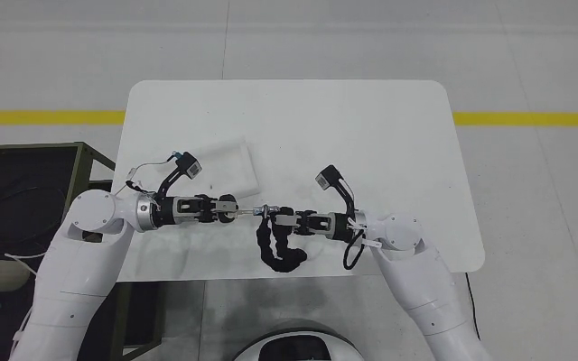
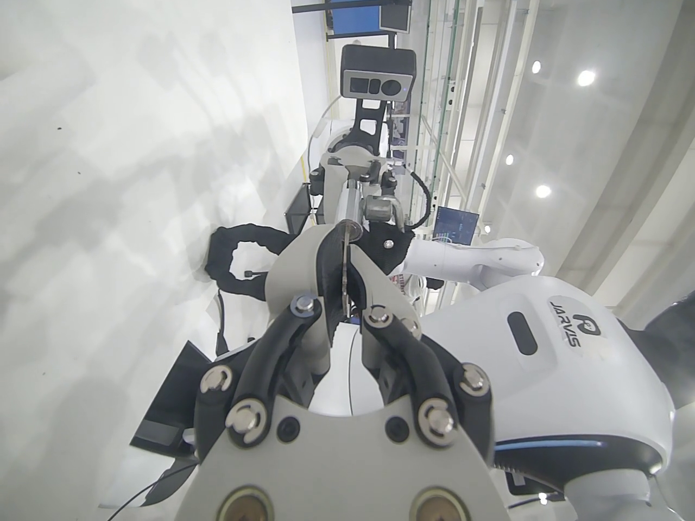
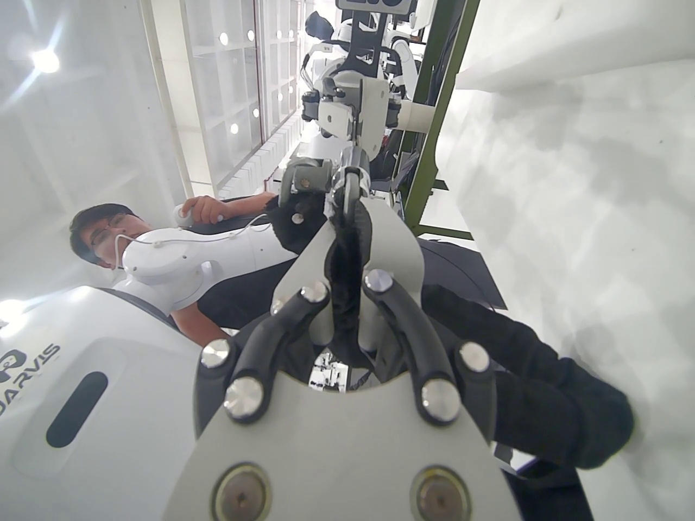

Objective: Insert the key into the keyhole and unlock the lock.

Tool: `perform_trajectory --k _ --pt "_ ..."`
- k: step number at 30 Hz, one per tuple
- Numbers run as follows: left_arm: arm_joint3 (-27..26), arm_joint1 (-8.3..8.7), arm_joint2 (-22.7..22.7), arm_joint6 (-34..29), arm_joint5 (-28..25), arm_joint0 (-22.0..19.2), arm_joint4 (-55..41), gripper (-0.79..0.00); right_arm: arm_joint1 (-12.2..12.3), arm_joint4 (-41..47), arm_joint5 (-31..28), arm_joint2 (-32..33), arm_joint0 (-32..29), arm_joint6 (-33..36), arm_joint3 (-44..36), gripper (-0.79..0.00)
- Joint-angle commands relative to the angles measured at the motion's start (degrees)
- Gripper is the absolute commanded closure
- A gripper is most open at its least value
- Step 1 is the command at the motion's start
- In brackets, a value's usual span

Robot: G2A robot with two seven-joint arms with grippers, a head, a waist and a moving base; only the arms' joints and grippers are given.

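While in gripper (image 2: 345, 245), key (image 2: 345, 269) at lock (image 2: 378, 209)

One key (image 2: 346, 241), one lock (image 2: 378, 209), one white block (image 1: 221, 162) — one table (image 1: 361, 135).

Bright, even light all round. Round ceiling lamps (image 2: 586, 77) flare white overhead, the table (image 1: 361, 135) washes out almost blank, and straight lines bow at both wrist views' edges, seemingly fisheye.

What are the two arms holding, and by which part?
Left gripper: the key, by its flat head. Right gripper: the lock, by its black fabric-covered cable just behind the metal body.
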Motion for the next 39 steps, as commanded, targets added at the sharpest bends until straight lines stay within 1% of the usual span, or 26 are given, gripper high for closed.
perform_trajectory --k 1,21,22,23,24,32,39 --pt "0.0 -0.01 0.0 -0.1 0.0 0.0 0.0 0.0 0.1 0.2 0.0 -0.2 0.1 -0.2 0.2 0.0" --pt "-0.4 -0.14 0.2 -1.0 -0.1 0.1 0.4 0.0 0.5 1.0 -0.8 -2.8 0.9 -0.9 0.6 0.0" --pt "-0.4 -0.15 0.2 -1.1 -0.1 0.0 0.3 -0.123 0.5 1.1 -0.9 -2.9 0.9 -1.0 0.6 0.0" --pt "-0.4 -0.17 0.2 -1.1 -0.1 0.0 0.1 -0.483 0.5 1.1 -0.9 -3.0 1.0 -1.0 0.6 0.0" --pt "-0.3 -0.18 0.2 -1.0 -0.2 0.0 0.0 -0.785 0.5 1.1 -0.9 -3.1 1.0 -1.0 0.7 0.0" --pt "0.1 -0.21 -0.5 -0.5 -0.4 0.2 -0.5 -0.785 0.8 1.2 -1.3 -3.1 1.0 -1.8 1.0 0.0" --pt "0.9 -0.22 -2.8 1.5 -2.2 1.0 -2.7 -0.785 1.4 2.0 -1.5 -0.7 0.8 -2.6 1.1 0.0"
